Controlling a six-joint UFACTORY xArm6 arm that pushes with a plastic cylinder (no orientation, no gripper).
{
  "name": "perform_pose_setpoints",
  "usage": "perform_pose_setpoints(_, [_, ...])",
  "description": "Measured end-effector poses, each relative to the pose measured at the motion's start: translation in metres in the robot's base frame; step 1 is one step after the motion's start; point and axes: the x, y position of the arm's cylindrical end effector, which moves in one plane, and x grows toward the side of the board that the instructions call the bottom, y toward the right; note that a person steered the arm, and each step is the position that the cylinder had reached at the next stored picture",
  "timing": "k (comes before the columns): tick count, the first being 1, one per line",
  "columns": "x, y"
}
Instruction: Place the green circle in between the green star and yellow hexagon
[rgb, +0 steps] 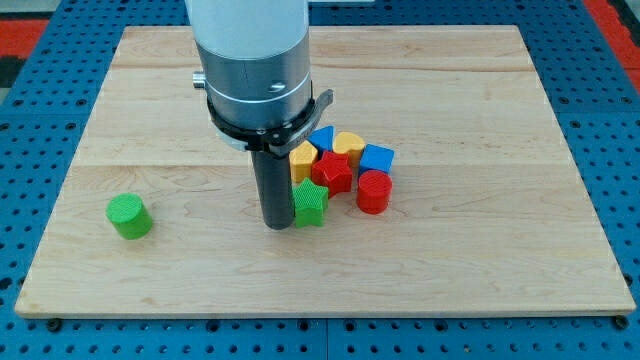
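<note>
The green circle (129, 216) lies alone near the view's left side of the wooden board (500, 250). The green star (310, 203) sits at the lower left of a cluster near the board's middle. The yellow hexagon (302, 158) is just above the star, partly behind my rod. My tip (277, 225) rests on the board, touching or almost touching the green star's left side, far to the right of the green circle.
The cluster also holds a red star (332, 172), a red cylinder (373, 192), a blue block (376, 158), a yellow heart-like block (348, 144) and a blue block (322, 137). The arm's grey body (250, 60) hides the board's upper middle.
</note>
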Motion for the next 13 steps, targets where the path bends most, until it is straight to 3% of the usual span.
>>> perform_pose_setpoints(2, [0.008,0.006])
perform_pose_setpoints(6, [0.056,-0.197])
perform_pose_setpoints(7, [0.019,-0.235])
perform_pose_setpoints(11, [0.004,-0.144])
perform_pose_setpoints(13, [-0.022,-0.155])
